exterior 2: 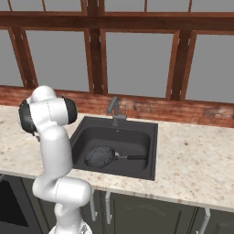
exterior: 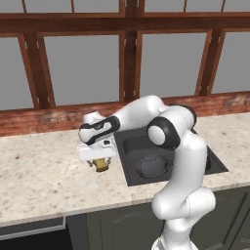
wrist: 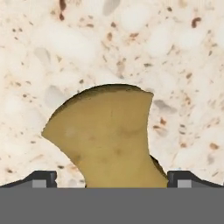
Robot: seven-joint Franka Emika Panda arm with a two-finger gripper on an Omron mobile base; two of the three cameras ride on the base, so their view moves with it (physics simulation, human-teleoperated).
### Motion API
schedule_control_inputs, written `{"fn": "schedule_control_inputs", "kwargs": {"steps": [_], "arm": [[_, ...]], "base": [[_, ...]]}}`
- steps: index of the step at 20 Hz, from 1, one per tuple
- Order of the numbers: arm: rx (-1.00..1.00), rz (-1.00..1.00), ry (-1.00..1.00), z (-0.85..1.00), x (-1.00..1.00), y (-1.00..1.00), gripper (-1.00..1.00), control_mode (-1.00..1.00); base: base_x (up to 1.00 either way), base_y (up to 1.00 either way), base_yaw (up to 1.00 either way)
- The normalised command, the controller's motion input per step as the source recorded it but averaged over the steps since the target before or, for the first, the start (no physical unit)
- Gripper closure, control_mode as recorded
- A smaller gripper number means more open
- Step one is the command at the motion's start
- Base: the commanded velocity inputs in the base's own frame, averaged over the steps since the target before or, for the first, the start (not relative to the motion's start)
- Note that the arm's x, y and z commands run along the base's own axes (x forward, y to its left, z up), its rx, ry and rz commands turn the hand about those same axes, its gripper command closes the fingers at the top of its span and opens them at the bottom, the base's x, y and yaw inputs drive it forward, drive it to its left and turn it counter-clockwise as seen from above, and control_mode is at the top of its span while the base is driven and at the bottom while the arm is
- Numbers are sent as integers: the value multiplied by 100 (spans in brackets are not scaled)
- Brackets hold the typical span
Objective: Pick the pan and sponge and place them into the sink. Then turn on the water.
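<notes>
The mustard-yellow sponge (wrist: 107, 135) lies on the speckled counter (wrist: 131, 39), left of the sink (exterior: 128, 168). My gripper (exterior: 99, 163) hangs straight over it, low down, open, with one fingertip on each side of the sponge (exterior: 101, 165). In the hand view my gripper (wrist: 112, 179) shows its two dark fingertips (wrist: 41, 178) wide apart at the bottom, the sponge between them, with a clear gap only on the left. The dark pan (exterior 2: 100, 156) rests in the sink basin (exterior 2: 132, 137), its thin handle pointing right. The grey faucet (exterior 2: 114, 109) stands behind the basin with no stream falling from it.
A brick ledge (exterior: 44, 119) and wood-framed windows run behind the counter. Counter stretches to the left of the sink (exterior: 34, 171) and to its right (exterior 2: 196, 160). Dark cabinet doors (exterior 2: 137, 210) sit below.
</notes>
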Motion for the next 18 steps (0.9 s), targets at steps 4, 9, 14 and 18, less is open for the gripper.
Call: {"fn": "schedule_control_inputs", "kwargs": {"steps": [4, 9, 14, 18], "arm": [[0, -2, 2, -36, 31, 2, -100, -100], [0, 0, 1, -25, 9, 1, 100, -100], [0, -4, 0, -2, -29, -16, 100, -100], [2, -7, -10, 11, -66, -74, 100, -100]], "base": [[0, 0, 0], [0, 0, 0], [0, 0, 0], [0, 0, 0]]}}
